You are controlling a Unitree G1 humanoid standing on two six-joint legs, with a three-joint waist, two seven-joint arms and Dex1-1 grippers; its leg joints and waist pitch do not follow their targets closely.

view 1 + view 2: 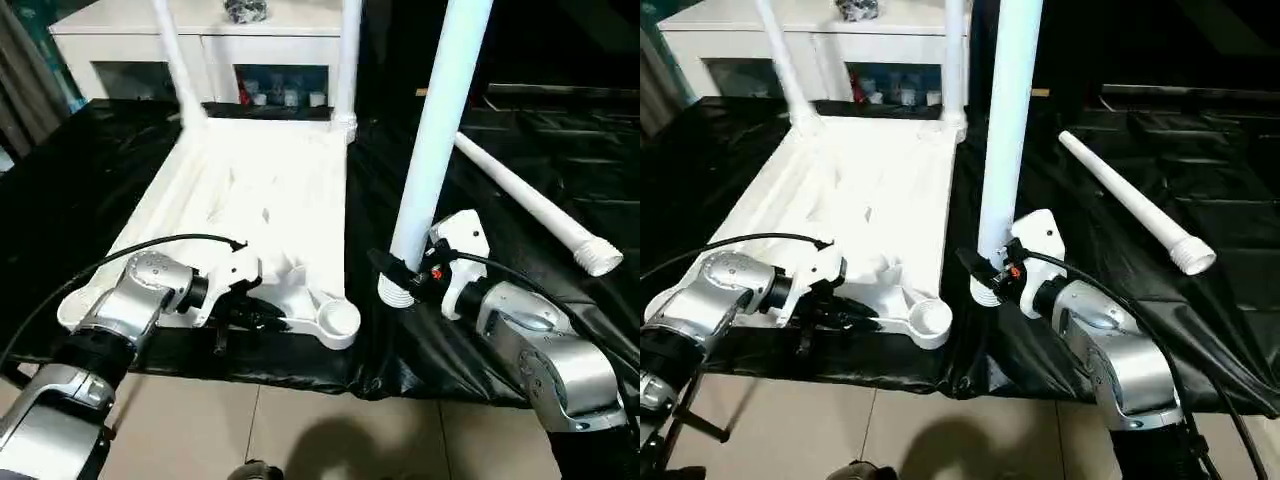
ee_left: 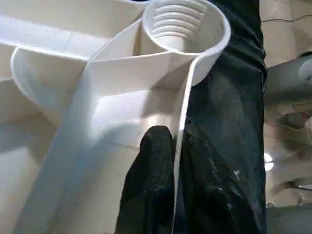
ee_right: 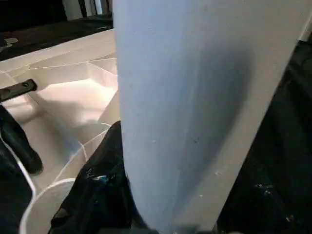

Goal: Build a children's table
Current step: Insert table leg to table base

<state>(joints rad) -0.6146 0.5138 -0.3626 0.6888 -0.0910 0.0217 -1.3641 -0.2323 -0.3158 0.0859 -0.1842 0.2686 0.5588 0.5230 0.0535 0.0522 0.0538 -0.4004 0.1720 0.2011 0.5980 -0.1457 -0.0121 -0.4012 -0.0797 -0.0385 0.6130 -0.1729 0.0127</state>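
On black sheet [image 1: 90, 180]: ribbed white tabletop [image 1: 260, 200] upturned | left fingers [image 2: 151, 161] pinch its rim | right fingers [image 1: 392, 272] grip upright leg [image 1: 435, 130]

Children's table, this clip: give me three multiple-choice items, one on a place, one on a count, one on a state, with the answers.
1. Where is the loose leg lying?
A. on the black sheet to the robot's right of the tabletop
B. on top of the cabinet
C. on the tiled floor

2. How many legs already stand in the tabletop's far corner sockets?
A. none
B. two
C. four

3. What is the right pincer doing?
A. hanging open
B. shut on an upright leg
C. pressing the cabinet door

Answers:
1 A, the leg lies on the black sheet, apart from the tabletop.
2 B, two legs rise from the far corners.
3 B, its fingers clamp the held leg near its threaded end, beside the empty near socket.
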